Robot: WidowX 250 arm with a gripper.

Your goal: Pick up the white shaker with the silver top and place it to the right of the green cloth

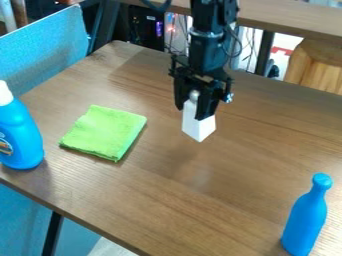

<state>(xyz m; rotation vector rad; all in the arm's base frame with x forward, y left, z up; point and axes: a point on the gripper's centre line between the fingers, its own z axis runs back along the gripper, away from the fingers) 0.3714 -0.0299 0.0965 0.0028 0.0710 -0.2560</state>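
The black gripper (190, 111), just one, hangs over the table (167, 200) to the right of the green cloth (103, 132) as I look. It's clamped on the upper part of a single white block (199, 127), whose wider lower end points down, slightly tilted. The block is held clear of the wood.

There's one cloth, folded into a rough square and lying flat. I count two blue bottles, both upright. The white-capped bottle (20, 135) stands left of the cloth, near it, and carries one label (5, 146) with print too small to make out. The plain bottle (306, 220) stands well apart from the cloth, off to its lower right, with no writing that I can see.
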